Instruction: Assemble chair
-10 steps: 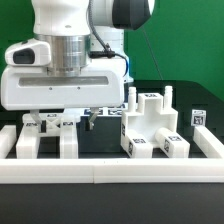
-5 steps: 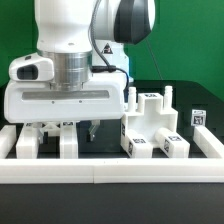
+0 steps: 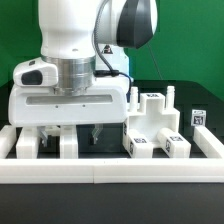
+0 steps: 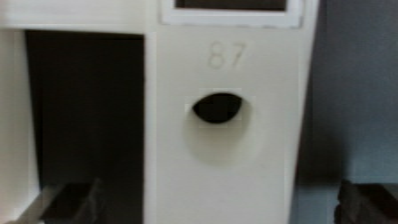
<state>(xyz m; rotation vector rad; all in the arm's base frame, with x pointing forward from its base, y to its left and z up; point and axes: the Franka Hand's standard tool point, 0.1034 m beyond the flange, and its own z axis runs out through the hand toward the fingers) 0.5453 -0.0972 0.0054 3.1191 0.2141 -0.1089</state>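
Two white chair legs at the exterior view's left, the outer leg (image 3: 28, 147) and the inner leg (image 3: 68, 147), and the tool (image 3: 73, 131) hangs low over the inner one, fingers (image 4: 68, 200) spread wide, one each side, neither touching it as far as I can tell. Wrist view looks straight down its face, round hole (image 4: 217, 108) dead centre. Good line-up! My call: sink a touch more, keep the leg centred between the fingers, then pinch the flat sides square so it won't twist; mind the outer leg just beside. Chair body (image 3: 150, 125), already blocky, waits at the exterior view's right, up against the tool's side, a small tag (image 3: 197, 117) standing past it. Black table (image 3: 108, 150), matte, little slip I'd guess; low white border rail (image 3: 110, 172) fences the front, green wall (image 3: 190, 40) behind, so room is tight
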